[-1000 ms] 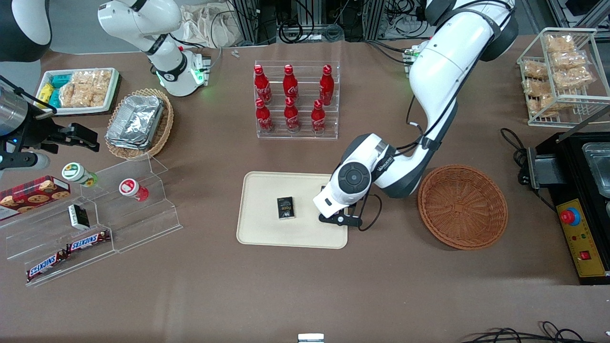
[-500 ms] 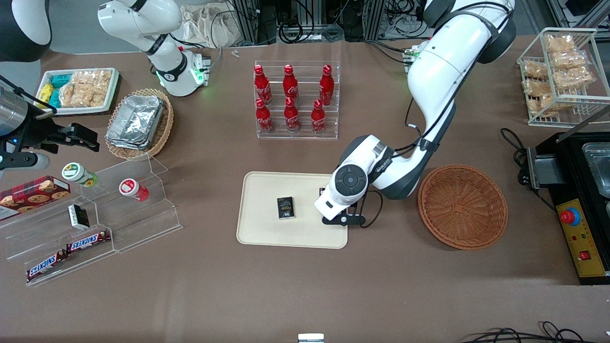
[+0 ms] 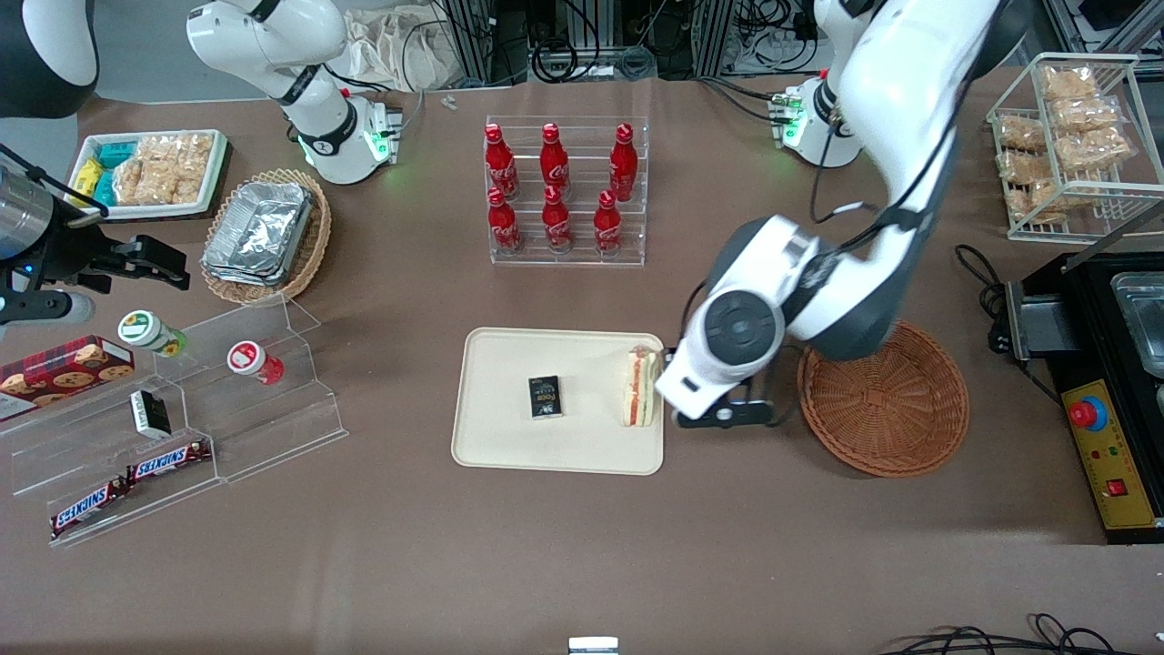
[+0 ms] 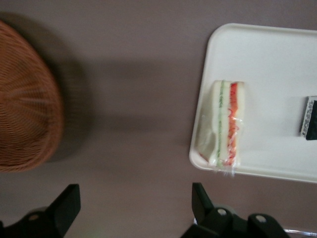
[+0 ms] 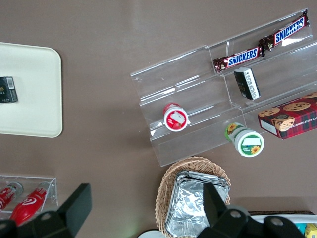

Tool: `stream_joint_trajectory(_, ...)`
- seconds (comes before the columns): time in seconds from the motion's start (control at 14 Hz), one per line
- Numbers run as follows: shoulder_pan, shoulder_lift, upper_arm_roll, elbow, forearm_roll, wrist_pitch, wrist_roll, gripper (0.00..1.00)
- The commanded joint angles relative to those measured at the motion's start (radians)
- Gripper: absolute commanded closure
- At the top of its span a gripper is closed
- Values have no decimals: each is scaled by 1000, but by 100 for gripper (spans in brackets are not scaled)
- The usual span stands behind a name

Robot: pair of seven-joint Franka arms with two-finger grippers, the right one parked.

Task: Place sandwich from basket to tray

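The sandwich [image 3: 641, 388] [image 4: 227, 124] lies on the cream tray [image 3: 509, 437] [image 4: 277, 74], right at the tray's edge nearest the basket, red and green filling showing. The reddish-brown wicker basket [image 3: 887, 400] [image 4: 25, 99] holds nothing. My left gripper [image 3: 725, 416] [image 4: 136, 198] hangs open over the bare tabletop between tray and basket, with nothing between its fingers. It is apart from the sandwich.
A small black box [image 3: 545, 398] [image 4: 309, 116] rests mid-tray. A clear rack of red bottles [image 3: 566, 191] stands farther from the camera than the tray. Acrylic snack steps [image 3: 182, 409] and a tan basket of foil trays [image 3: 264, 236] lie toward the parked arm's end.
The gripper has let go of the sandwich, risen and drawn off the tray toward the basket. The sandwich, earlier hidden under the wrist, now shows lying on the tray.
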Motion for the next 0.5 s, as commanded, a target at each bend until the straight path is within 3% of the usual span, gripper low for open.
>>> stream_joint_trajectory(0.0, 116, -169, -3, -96, 1, -74, 164, 1)
stream_joint_trajectory(0.14, 196, -260, -2, -131, 1, -95, 307, 1)
stream_joint_trajectory(0.43, 291, -360, 0, -154, -6, -181, 338, 0)
